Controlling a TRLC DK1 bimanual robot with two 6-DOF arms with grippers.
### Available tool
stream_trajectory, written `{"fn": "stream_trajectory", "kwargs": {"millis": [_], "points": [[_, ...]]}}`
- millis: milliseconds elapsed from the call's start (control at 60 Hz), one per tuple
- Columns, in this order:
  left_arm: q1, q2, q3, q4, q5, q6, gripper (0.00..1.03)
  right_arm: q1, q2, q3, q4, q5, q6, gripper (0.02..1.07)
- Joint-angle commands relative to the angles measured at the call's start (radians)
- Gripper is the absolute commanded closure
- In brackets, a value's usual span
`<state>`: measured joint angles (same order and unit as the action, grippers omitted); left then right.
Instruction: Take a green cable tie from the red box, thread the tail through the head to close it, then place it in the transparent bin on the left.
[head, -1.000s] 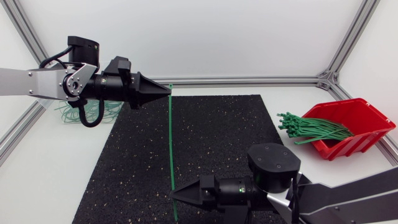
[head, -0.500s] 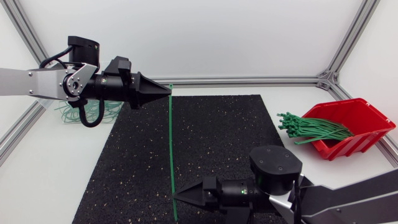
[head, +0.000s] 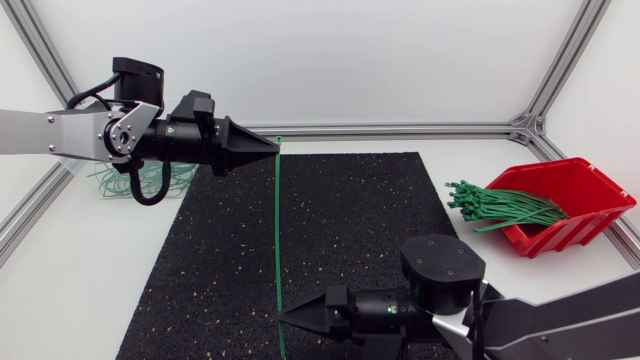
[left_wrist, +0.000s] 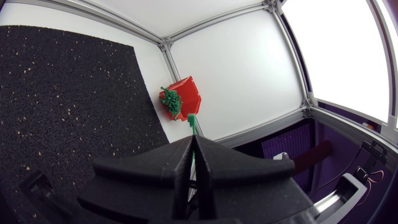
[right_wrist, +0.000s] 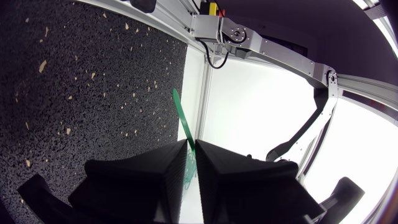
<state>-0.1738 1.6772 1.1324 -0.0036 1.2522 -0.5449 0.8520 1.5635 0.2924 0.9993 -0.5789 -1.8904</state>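
Nearest, the right gripper (head: 290, 317) lies low over the front edge of the black mat (head: 350, 220), pointing left. Its fingers are pinched together on the tail end of a green cable tie (head: 277, 230). The right wrist view shows the same, with the strip (right_wrist: 181, 118) caught between the closed fingers of the gripper (right_wrist: 191, 152) and sticking out ahead of them.

The tie runs straight across the mat, not looped, up to the left gripper (head: 268, 148) at the mat's far edge. That gripper is clamped on the strip just below its head, which pokes out past the fingertips (left_wrist: 194, 146).

Further right, the red box (head: 580, 200) sits on the white table (head: 80, 280), with a bundle of ties (head: 500, 205) spilling over its lip. Behind the left arm, a few green loops (head: 115, 182) lie in what seems to be the clear bin, mostly hidden.
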Motion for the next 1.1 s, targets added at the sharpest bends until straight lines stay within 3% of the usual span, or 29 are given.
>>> {"fn": "stream_trajectory", "kwargs": {"millis": [0, 517, 583, 700, 1083], "points": [[-0.01, -0.019, -0.019, -0.004, 0.012, 0.016, 0.99, 0.01, -0.002, -0.004, 0.015, 0.004, -0.024, 0.9], [-0.021, -0.019, -0.019, -0.007, 0.01, 0.016, 0.99, 0.03, 0.035, 0.007, 0.015, 0.021, -0.024, 0.95], [-0.021, -0.019, -0.02, -0.007, 0.01, 0.016, 0.99, 0.033, 0.038, 0.01, 0.015, 0.027, -0.024, 0.93], [-0.021, -0.019, -0.022, -0.007, 0.01, 0.016, 0.99, 0.038, 0.036, 0.014, 0.015, 0.034, -0.019, 0.79], [-0.024, -0.024, -0.025, -0.009, 0.012, 0.016, 0.99, 0.051, 0.047, 0.034, 0.015, 0.045, -0.019, 0.79]]}}
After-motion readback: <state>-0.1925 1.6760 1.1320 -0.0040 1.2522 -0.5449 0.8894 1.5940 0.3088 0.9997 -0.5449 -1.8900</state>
